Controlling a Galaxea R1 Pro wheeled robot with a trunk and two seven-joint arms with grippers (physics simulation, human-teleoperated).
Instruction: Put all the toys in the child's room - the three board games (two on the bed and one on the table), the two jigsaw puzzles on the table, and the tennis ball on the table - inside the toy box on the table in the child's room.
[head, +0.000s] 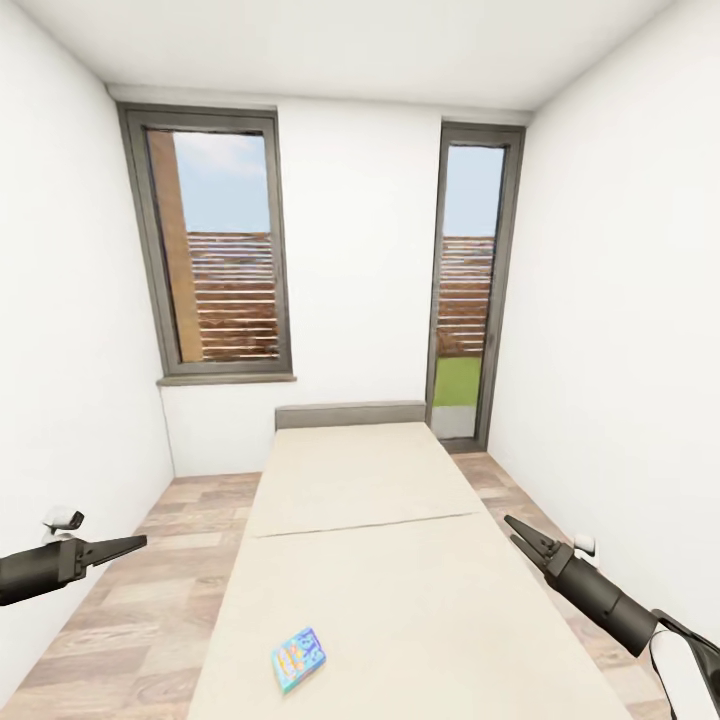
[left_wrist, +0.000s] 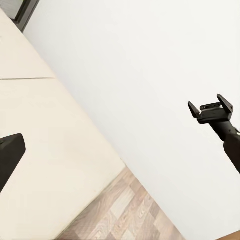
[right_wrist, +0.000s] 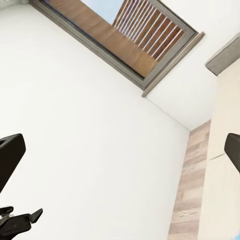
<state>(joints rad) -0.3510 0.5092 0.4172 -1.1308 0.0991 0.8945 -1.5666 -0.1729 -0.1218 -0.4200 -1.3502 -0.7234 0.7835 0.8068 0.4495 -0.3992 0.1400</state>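
A light blue board game (head: 298, 658) lies flat on the cream bed (head: 400, 560), near its front left edge. My left gripper (head: 138, 543) hangs over the floor left of the bed, open, with nothing between its fingers. To the right of the bed, my right gripper (head: 513, 525) is open and empty at the mattress edge. The left wrist view looks across the bed at the right gripper (left_wrist: 210, 105) with its jaws apart. In the right wrist view the left gripper (right_wrist: 20, 216) sits against the white wall. The table, toy box, jigsaw puzzles and tennis ball are out of view.
Wood-plank floor (head: 150, 580) runs in narrow strips along both sides of the bed. White walls close in left and right. A grey headboard (head: 350, 414) stands at the far end, between a window (head: 222, 250) and a glazed door (head: 470, 290).
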